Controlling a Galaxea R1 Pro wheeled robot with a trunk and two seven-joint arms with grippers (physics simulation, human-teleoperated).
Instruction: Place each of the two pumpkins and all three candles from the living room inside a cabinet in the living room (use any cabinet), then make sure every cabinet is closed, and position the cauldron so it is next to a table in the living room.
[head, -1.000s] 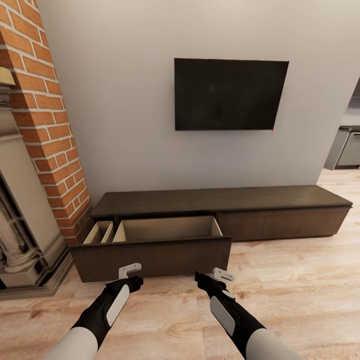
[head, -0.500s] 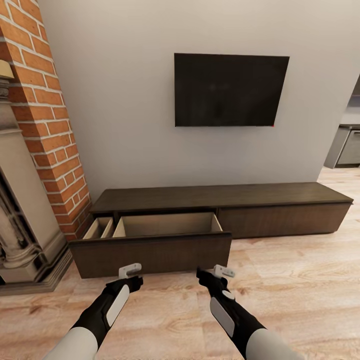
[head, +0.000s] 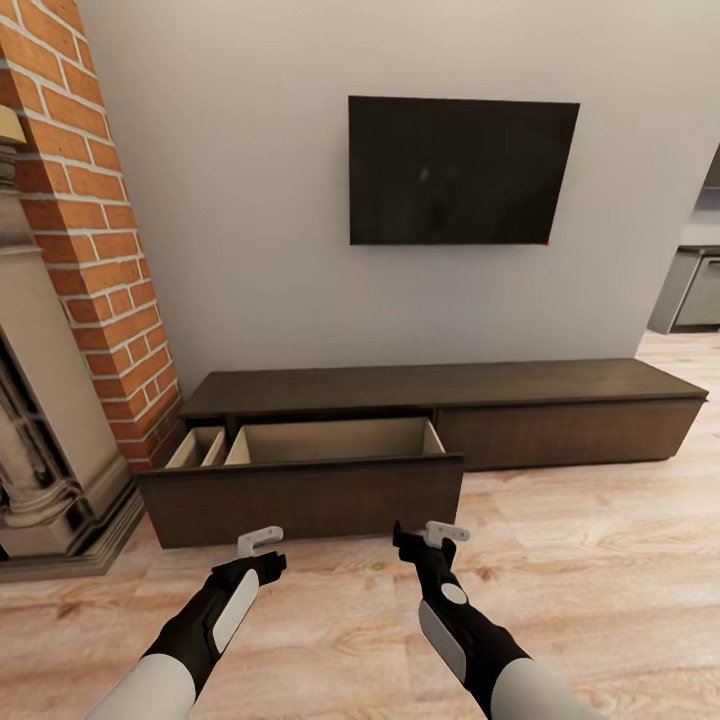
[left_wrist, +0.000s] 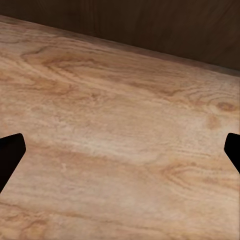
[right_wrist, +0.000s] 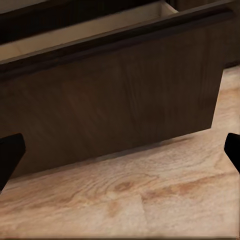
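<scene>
Both sets of jaws stood wide apart and held nothing: in each wrist view the dark fingertips sat at opposite edges with bare scene between them. The left gripper (head: 262, 541) hung over the floor (head: 600, 560), and the right gripper (head: 436, 533) faced the drawer front (head: 300, 500) of the cabinet (head: 440, 385).

That long, low unit of dark-brown matte wood lay against the wall, its left-hand drawer pulled out and showing pale tan, smooth-sided compartments: a wide one and a narrow divided one beside it. I could see nothing lying in them from the head view.

By my reading, the step in hand was loading the cabinet, with the drawer ready and both arms free. The next move likely called for turning away to fetch a pumpkin or candle, then closing this drawer at the end.

Farther out were warm, grainy plank flooring, a flat black television (head: 463, 170) on the pale plain wall, rough red brick (head: 90, 250) and a carved stone fireplace surround (head: 40, 440).
</scene>
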